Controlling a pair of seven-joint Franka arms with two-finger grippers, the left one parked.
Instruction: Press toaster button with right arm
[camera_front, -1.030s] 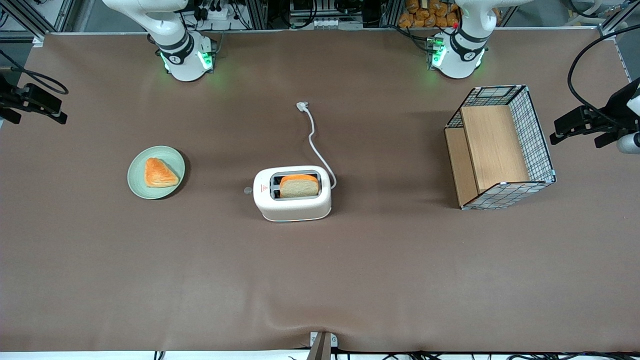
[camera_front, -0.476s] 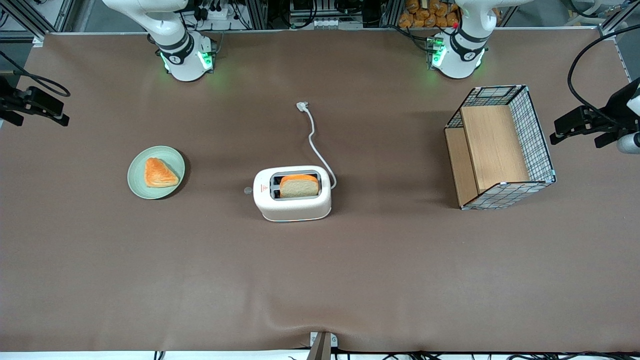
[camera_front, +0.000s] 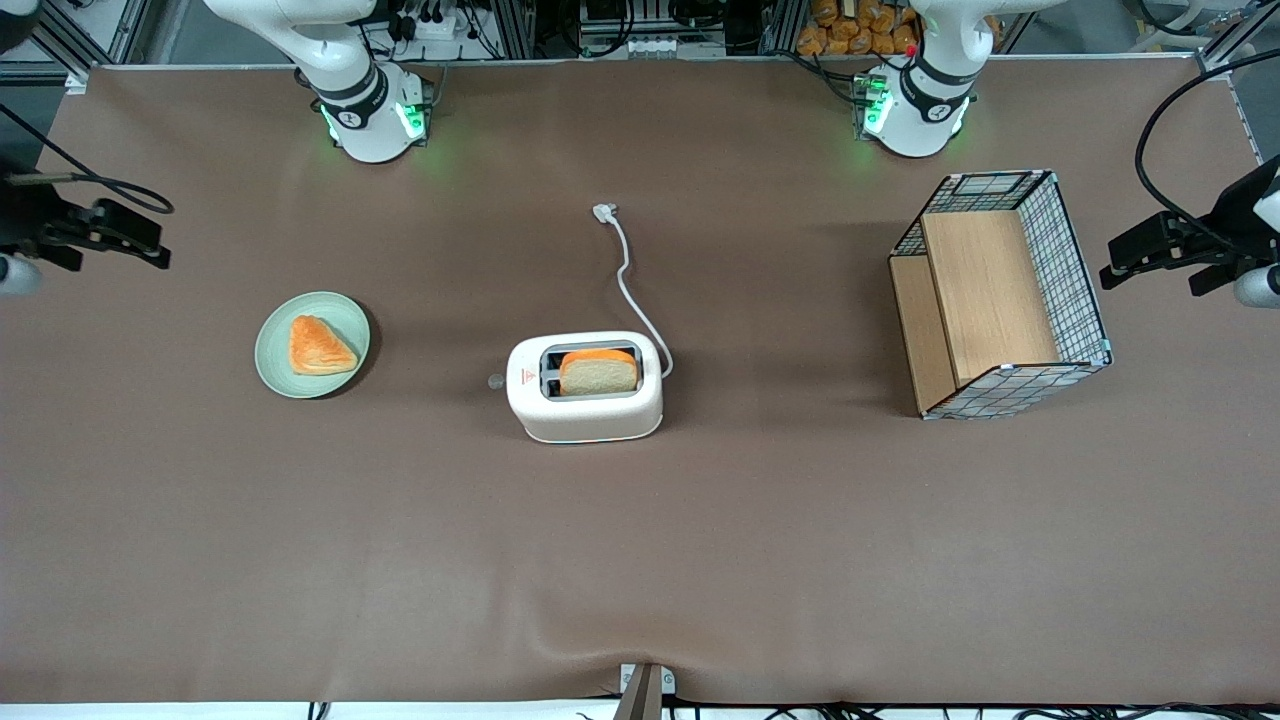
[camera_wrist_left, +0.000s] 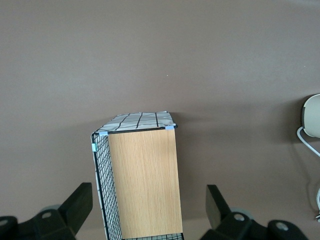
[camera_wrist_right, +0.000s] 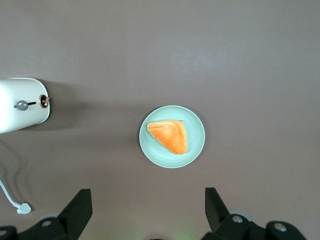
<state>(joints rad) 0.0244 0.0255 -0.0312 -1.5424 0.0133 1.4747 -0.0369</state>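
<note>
Bare brown table (camera_front: 640, 560) lies open between the gripper (camera_front: 150, 247) and the toaster (camera_front: 585, 387), only the green plate (camera_front: 312, 344) with its pastry (camera_wrist_right: 168, 136) near that stretch. The gripper's fingers (camera_wrist_right: 75, 212) are spread wide, holding nothing, well apart from the toaster button (camera_wrist_right: 21, 105). Since the earlier frames it has shifted inward from the table's edge toward the toaster.
</note>
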